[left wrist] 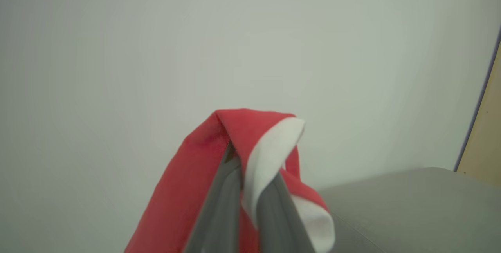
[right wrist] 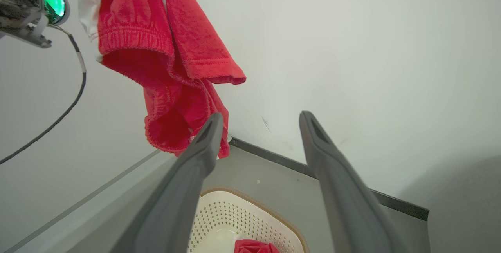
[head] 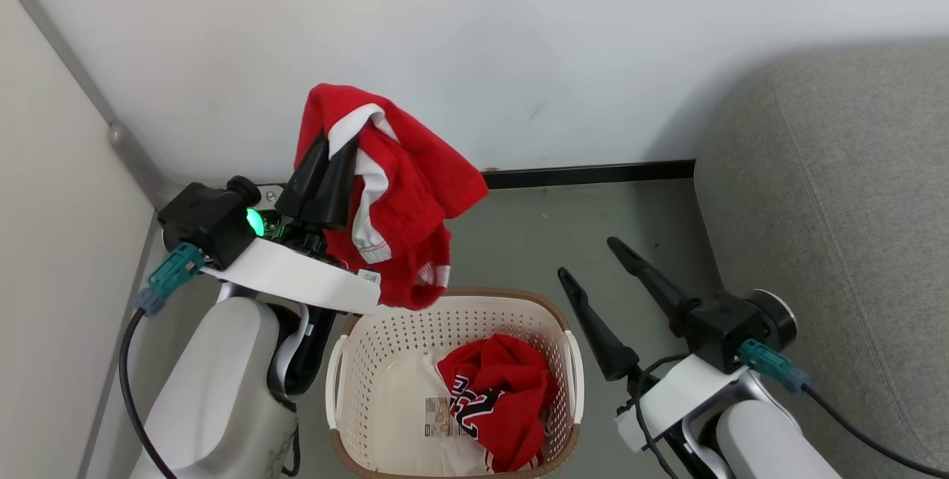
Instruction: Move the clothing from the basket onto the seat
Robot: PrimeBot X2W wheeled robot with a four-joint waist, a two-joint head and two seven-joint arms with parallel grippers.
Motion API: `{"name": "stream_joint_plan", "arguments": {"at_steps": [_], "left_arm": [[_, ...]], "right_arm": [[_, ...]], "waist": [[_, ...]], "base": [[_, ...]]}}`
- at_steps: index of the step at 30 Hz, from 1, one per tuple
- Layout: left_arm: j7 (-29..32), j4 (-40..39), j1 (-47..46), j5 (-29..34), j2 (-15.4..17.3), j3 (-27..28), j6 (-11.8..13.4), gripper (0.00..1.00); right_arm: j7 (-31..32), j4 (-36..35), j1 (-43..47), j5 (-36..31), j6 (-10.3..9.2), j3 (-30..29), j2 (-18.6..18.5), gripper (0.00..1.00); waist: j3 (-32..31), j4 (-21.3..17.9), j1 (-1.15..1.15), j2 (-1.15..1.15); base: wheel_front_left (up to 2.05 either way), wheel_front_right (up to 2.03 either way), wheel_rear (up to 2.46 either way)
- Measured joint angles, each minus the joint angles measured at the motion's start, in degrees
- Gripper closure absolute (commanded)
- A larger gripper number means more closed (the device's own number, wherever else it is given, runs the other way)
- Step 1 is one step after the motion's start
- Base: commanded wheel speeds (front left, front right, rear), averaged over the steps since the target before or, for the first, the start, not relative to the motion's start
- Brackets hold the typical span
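Note:
My left gripper (head: 331, 144) is shut on a red garment with white stripes (head: 400, 197), which hangs in the air above the basket's back left rim. In the left wrist view the same cloth (left wrist: 242, 151) drapes over my left gripper (left wrist: 250, 167). A second red garment with black-and-white lettering (head: 497, 397) lies in the cream perforated basket (head: 371, 375) on the floor. My right gripper (head: 589, 260) stands open and empty to the right of the basket, with the hanging garment (right wrist: 172, 61) and basket (right wrist: 219, 217) showing in its wrist view. The grey seat (head: 838, 227) is at the right.
A white wall with a black skirting board (head: 593, 171) runs behind the basket. A beige panel (head: 52, 242) closes off the left side. Grey floor (head: 534, 234) lies between basket, wall and sofa.

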Motion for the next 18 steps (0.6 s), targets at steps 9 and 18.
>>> {"name": "stream_joint_plan", "arguments": {"at_steps": [9, 18], "left_arm": [[1.49, -3.85, -1.28, 0.81, -0.02, -3.96, -0.44, 1.0], [3.35, -7.36, -1.38, 0.74, -0.03, -7.79, -0.51, 1.0]], "right_arm": [[0.0, -0.02, 0.09, 1.9, 0.01, 4.59, 0.03, 0.0], [0.0, -0.12, 0.12, 2.0, 0.01, 5.27, 0.03, 0.0]], "waist": [[-2.03, -0.38, 0.0, 0.0], [-3.12, -0.55, 0.0, 0.0]], "base": [[0.0, 0.0, 0.0], [0.0, 0.0, 0.0]]}}
